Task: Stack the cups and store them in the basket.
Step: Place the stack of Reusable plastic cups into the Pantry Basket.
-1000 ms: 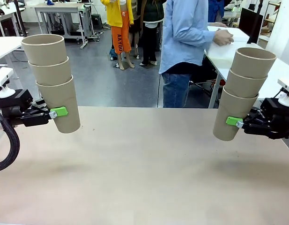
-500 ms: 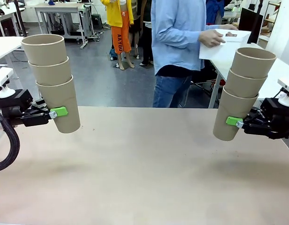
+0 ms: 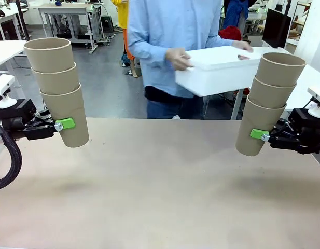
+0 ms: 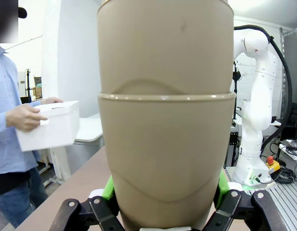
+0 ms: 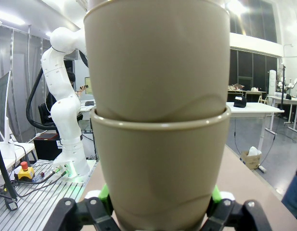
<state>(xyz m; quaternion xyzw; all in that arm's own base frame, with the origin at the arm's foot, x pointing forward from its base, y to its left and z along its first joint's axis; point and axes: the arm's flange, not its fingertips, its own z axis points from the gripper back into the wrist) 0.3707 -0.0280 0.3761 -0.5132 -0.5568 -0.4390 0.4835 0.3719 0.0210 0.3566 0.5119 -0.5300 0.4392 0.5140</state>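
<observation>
**While a person holds the basket, two cup stacks hang over the worktop**

Where the worktop (image 3: pixel 160 181) runs out at its left edge, the left hand (image 3: pixel 69 124) pinches the left stack (image 3: pixel 58 88) of three nested cups by the lowest cup. Its green pads press on opposite sides of the paper wall. The stack is clear of the worktop's surface, and its open top leans a little outward, toward that left edge.

Over the worktop's right edge, the right hand (image 3: pixel 256 135) grips the right stack (image 3: pixel 269 101) the same way. It too is three brown cups, one inside the other, with the bottom cup clamped between the pads and the top tilted toward the right edge. A faint shadow lies on the worktop under each stack. The two stacks are well apart, with the middle of the worktop between them.

Beyond the worktop's far edge stands a person (image 3: pixel 165 31) in a light blue shirt, holding the white basket (image 3: pixel 222 70) in both of their own hands. The basket is higher than the worktop, somewhat right of its middle, and apart from both stacks.
</observation>
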